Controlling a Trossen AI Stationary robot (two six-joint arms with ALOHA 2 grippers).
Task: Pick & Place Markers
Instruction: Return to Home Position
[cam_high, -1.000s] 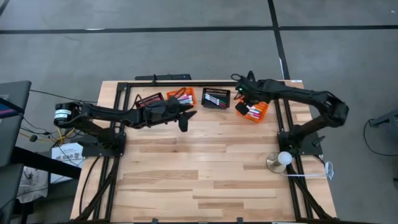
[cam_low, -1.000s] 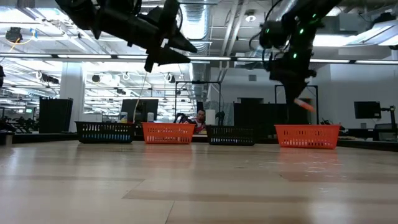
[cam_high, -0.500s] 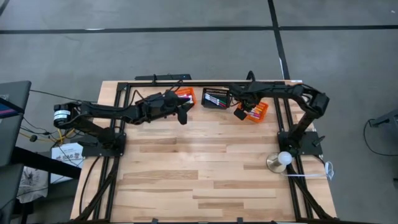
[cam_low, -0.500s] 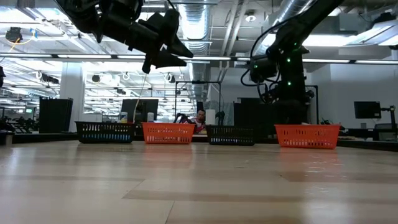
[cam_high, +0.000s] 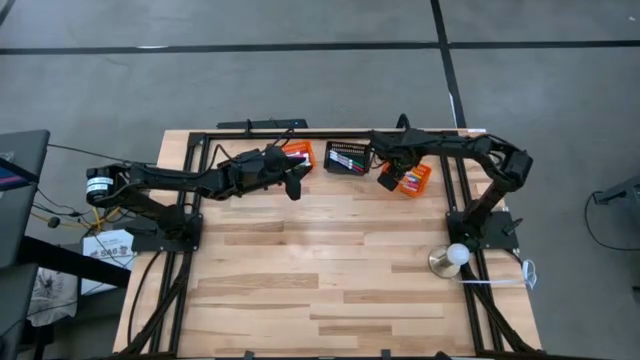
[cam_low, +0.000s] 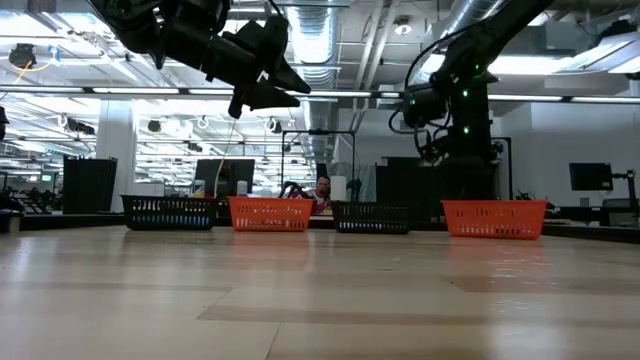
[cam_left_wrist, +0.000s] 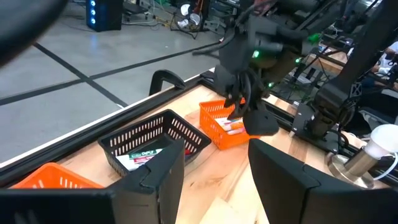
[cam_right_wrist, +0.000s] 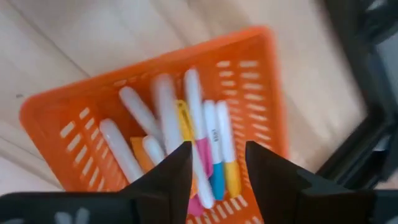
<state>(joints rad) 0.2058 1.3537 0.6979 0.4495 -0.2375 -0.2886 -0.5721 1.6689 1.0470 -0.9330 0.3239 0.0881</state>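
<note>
Several markers (cam_right_wrist: 205, 140) with white barrels and pink, blue and yellow ends lie in the orange basket (cam_right_wrist: 261, 81) at the far right. My right gripper (cam_right_wrist: 216, 155) hangs open just above them, pointing steeply down, and I see nothing between its fingers; the high view shows the right gripper (cam_high: 393, 178) over that basket's left end. My left gripper (cam_left_wrist: 214, 165) stands open and empty, high above the table near the second orange basket (cam_high: 300, 153). More markers (cam_high: 347, 158) lie in the black basket (cam_left_wrist: 155, 134) between the two.
Four baskets stand in a row along the table's far edge: black (cam_low: 170, 212), orange (cam_low: 270, 213), black (cam_low: 372, 216), orange (cam_low: 494, 218). A lamp with a round white head (cam_high: 456, 255) stands by the right arm's base. The near half of the wooden table (cam_high: 320, 290) is bare.
My right gripper has sunk toward the far-right orange basket and tipped more steeply down. The orange marker that stuck out below it a second ago no longer shows there. My left gripper has swung a little toward the table's far edge, then kept still.
</note>
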